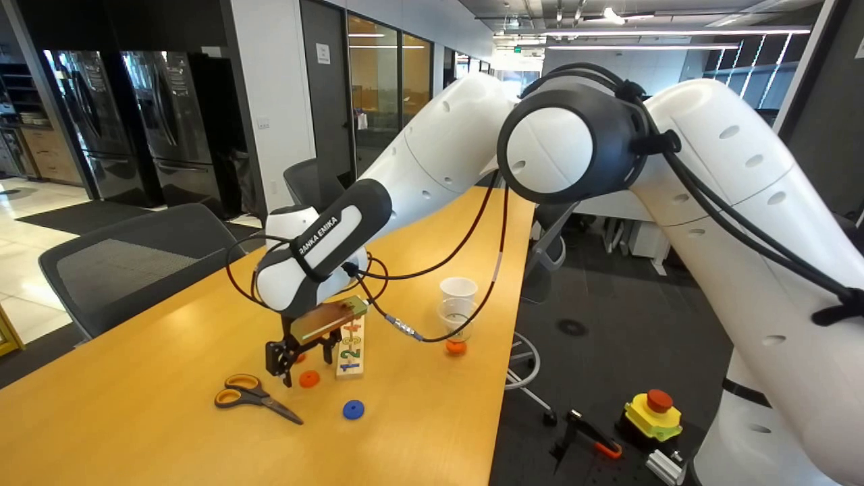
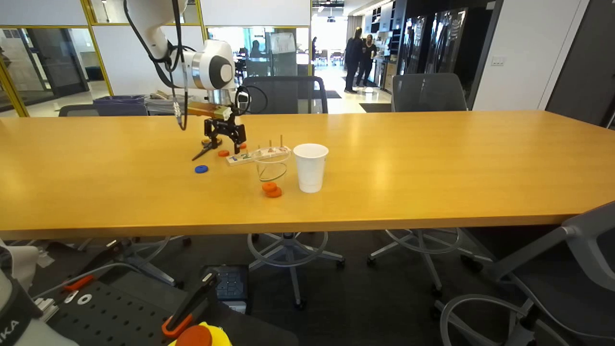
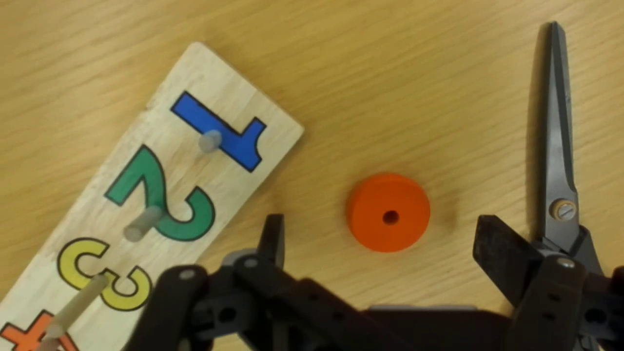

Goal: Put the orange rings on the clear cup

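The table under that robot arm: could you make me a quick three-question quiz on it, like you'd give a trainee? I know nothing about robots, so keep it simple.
1. Multiple choice: in the wrist view, what colour is the ring seen between the fingers of the gripper? a) blue b) green c) orange
2. True or false: the gripper is closed tightly on that ring.
3. Fill the gap: in an exterior view, the opaque cup beside the clear cup is coloured ___.

Key:
1. c
2. False; the gripper is open, with a gap on either side of the ring.
3. white
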Robot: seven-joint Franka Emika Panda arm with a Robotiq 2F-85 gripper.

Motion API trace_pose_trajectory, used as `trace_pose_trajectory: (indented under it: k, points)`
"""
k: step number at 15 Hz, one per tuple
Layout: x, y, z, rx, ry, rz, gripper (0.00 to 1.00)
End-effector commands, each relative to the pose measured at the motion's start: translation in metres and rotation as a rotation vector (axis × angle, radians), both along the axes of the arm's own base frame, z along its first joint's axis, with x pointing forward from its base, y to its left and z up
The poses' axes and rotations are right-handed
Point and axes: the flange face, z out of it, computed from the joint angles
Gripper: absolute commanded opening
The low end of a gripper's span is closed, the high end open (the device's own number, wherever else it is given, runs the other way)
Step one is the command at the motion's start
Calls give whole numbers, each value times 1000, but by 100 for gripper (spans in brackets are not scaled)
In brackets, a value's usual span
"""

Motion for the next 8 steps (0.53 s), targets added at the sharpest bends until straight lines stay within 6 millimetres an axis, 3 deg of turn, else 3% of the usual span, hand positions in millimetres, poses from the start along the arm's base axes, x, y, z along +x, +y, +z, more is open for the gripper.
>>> trace_pose_trajectory:
  k: [1,8]
  points:
    - [6,2,5,-27,-23,22,100]
    - [2,4,4,-14,-4,26,100]
